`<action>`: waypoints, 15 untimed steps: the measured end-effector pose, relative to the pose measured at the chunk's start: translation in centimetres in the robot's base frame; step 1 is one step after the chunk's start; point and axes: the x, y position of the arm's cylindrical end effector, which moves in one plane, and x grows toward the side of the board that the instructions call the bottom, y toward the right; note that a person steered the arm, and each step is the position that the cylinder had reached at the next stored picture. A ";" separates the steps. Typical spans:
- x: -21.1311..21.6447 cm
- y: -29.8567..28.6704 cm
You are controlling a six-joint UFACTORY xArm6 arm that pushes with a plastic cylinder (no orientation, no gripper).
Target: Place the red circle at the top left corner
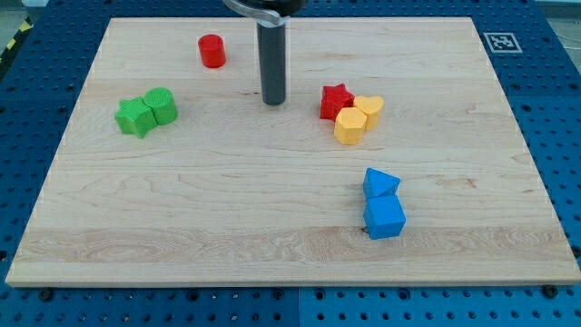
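The red circle (211, 51) stands near the top of the wooden board (182, 209), left of centre. The rod's tip (274, 102) rests apart to its lower right, touching no block; the arm has no gripper to open or close

The bench (182, 218) is a pale wooden board on a blue perforated base. Near its top edge, toward the top left corner, stands the red circle (211, 51). By the left edge a green star (135, 117) touches a green cylinder (162, 104). Right of centre, a red star (335, 101), a yellow hexagon (349, 126) and a yellow heart (369, 109) huddle together, touching. Toward the bottom edge, right of the middle, a blue triangle (379, 183) touches a blue cube (385, 218). My tip (273, 102) rests on the wood between the red circle and the red star, apart from both.
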 end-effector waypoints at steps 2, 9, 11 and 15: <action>-6.9 -1.9; -11.1 -14.7; -6.8 -16.1; -8.3 -15.2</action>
